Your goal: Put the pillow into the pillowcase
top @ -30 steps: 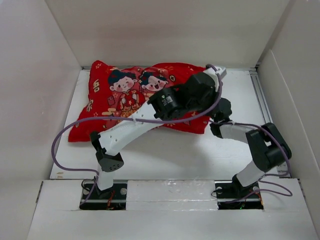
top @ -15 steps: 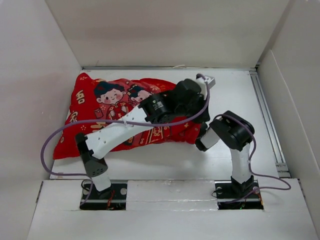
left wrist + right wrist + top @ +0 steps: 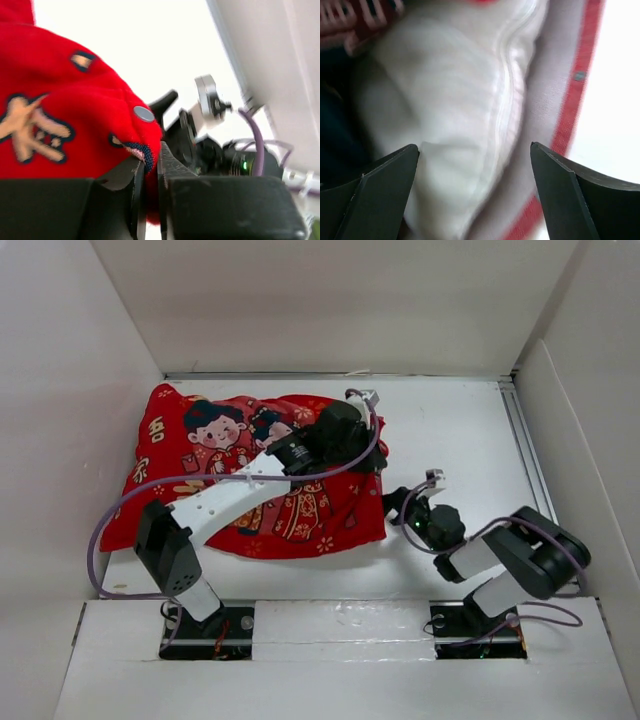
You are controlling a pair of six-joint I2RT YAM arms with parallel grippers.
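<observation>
The red pillowcase (image 3: 235,475) with its cartoon figures lies plump at the left of the table. My left gripper (image 3: 376,462) is at its right edge, shut on a fold of the red fabric (image 3: 148,160) beside a snap button (image 3: 144,113). Just right of that edge, my right gripper (image 3: 400,508) stands open and holds nothing. In the right wrist view its fingers (image 3: 474,146) face the case's mouth. There the white pillow (image 3: 455,125) shows inside, framed by the pale lining and red hem (image 3: 570,115). From above, the pillow is hidden inside the case.
White walls (image 3: 80,390) box in the table on the left, back and right. Bare white tabletop (image 3: 460,430) lies right of the pillowcase. A purple cable (image 3: 110,530) loops from the left arm over the case's left end.
The right gripper has opened and drawn back from the case's right edge. The left arm has shifted left, pulling the case edge with it. The case now lies fuller and nearer.
</observation>
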